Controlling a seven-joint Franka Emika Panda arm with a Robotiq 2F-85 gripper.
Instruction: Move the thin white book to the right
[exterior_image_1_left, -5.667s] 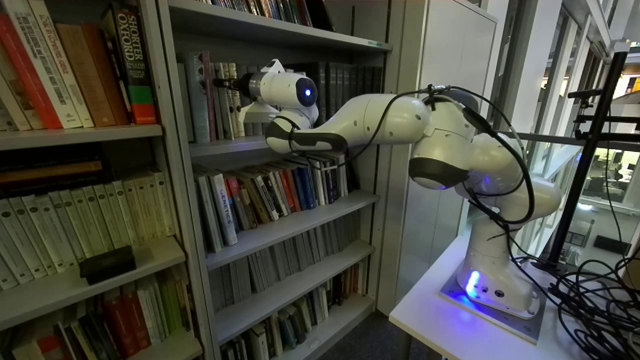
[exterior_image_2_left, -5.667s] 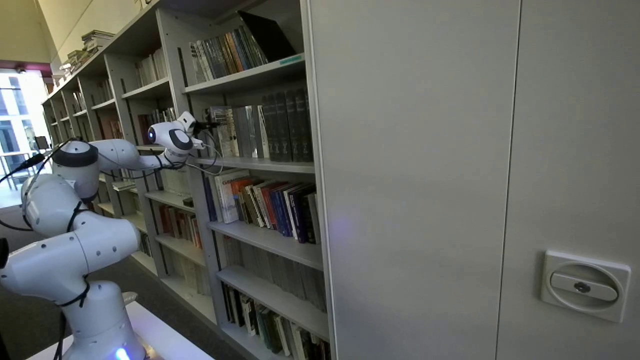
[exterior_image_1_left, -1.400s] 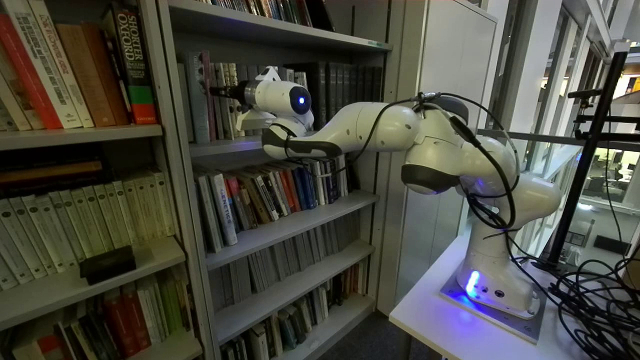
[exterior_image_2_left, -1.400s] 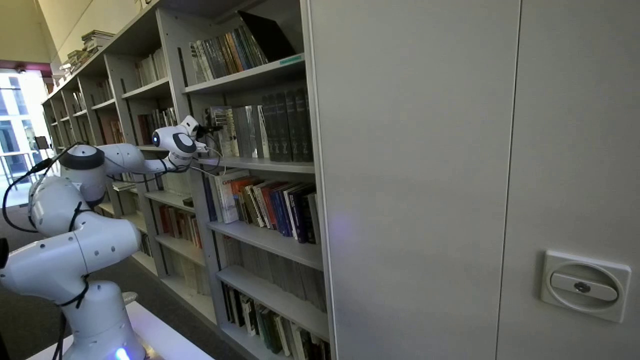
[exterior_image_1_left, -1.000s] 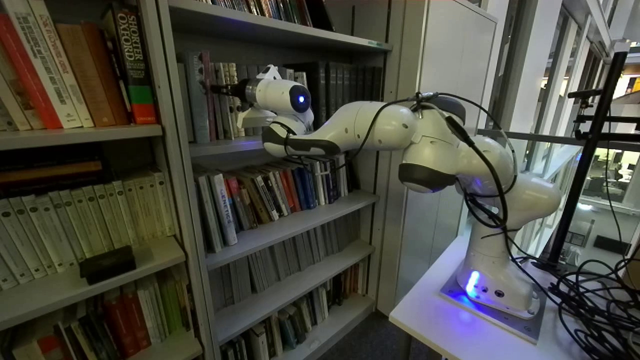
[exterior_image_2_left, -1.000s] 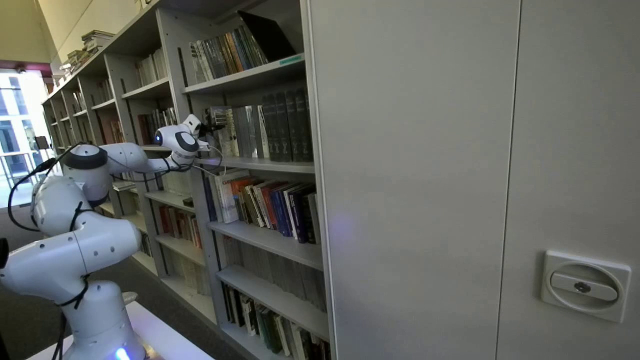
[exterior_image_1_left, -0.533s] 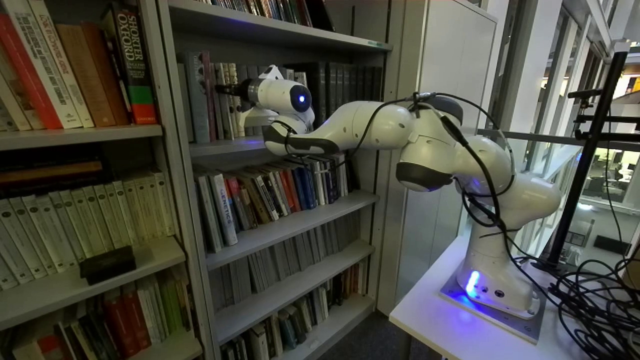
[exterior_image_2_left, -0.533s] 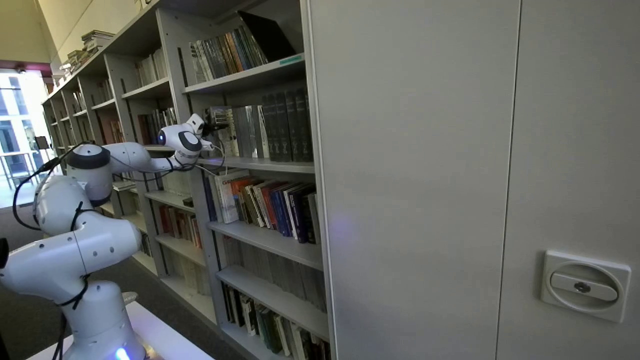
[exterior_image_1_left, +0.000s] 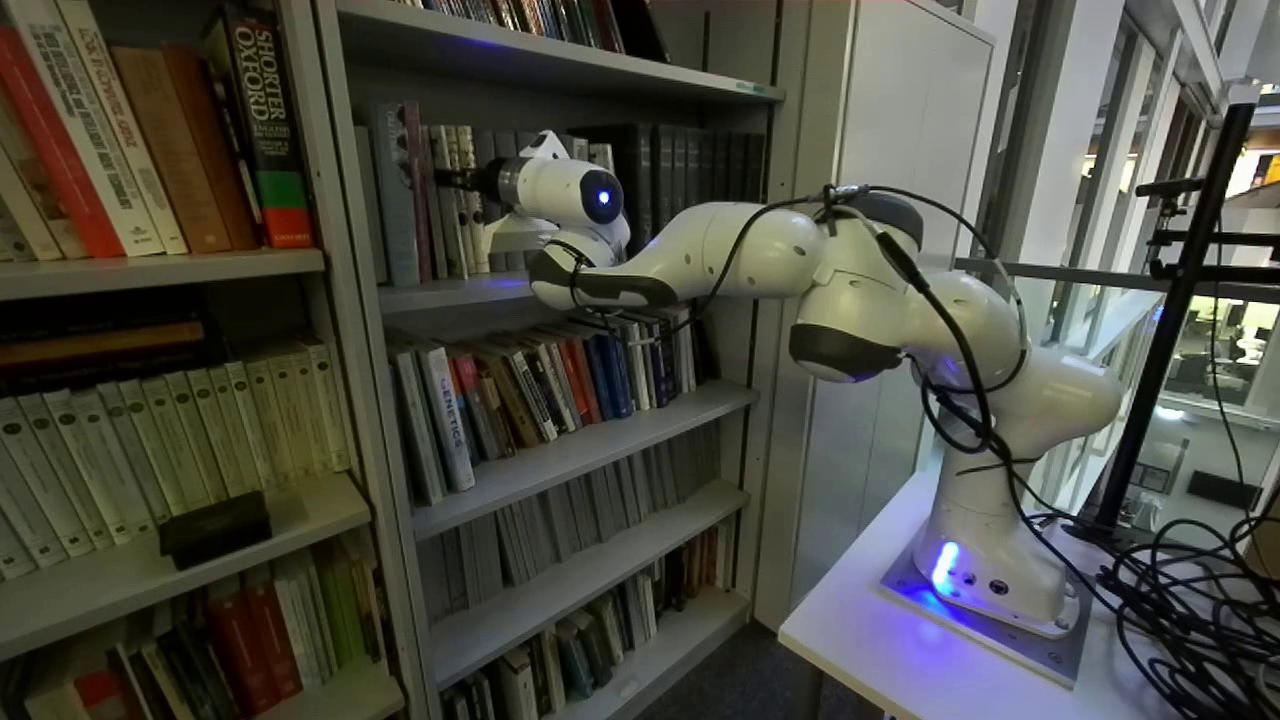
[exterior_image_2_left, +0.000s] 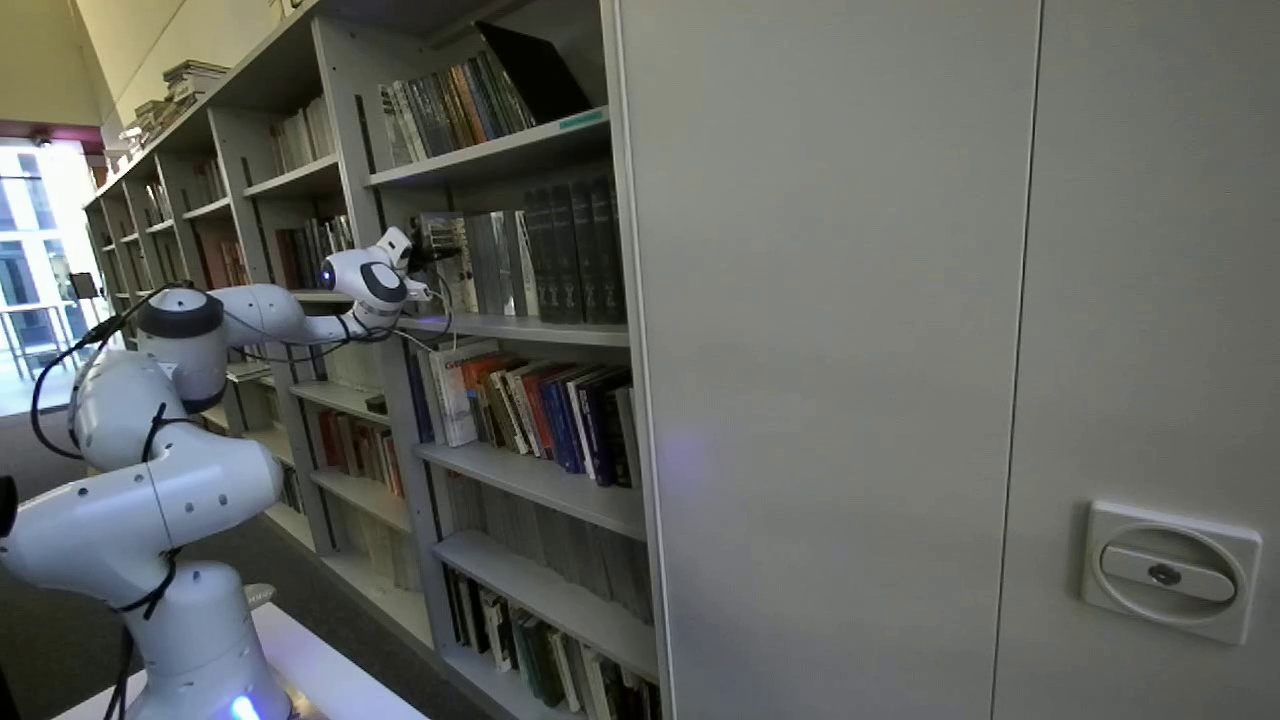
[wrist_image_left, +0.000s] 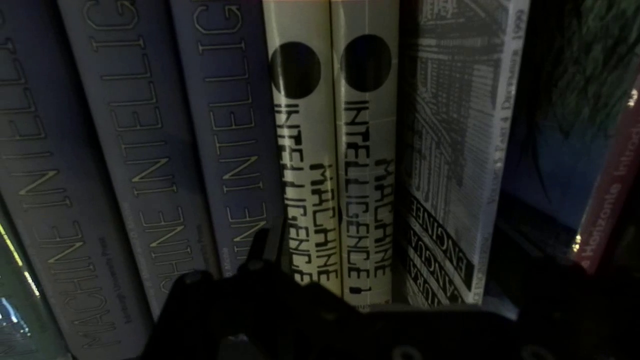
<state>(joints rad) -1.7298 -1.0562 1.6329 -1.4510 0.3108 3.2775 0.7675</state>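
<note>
Thin white book (wrist_image_left: 457, 150) on the shelf (exterior_image_1_left: 450, 293), beside two cream books (wrist_image_left: 352, 150)
Jaws wide, holding nothing; it looks light, bendy, maybe slippery; best pinched softly at its spine (wrist_image_left: 497, 155)

thin book (wrist_image_left: 462, 145) stands between a machine intelligence volume (wrist_image_left: 367, 130) and the horizonte book (wrist_image_left: 607, 215); gripper (exterior_image_1_left: 442, 179) before them; arm (exterior_image_1_left: 760, 250) mounted on the table (exterior_image_1_left: 850, 610).

The gripper (exterior_image_1_left: 445, 180) has moved slightly lower in the first exterior view and slightly further right in the second, and the arm's elbow (exterior_image_1_left: 850, 325) has swung nearer the bookcase (exterior_image_1_left: 600, 440).
</note>
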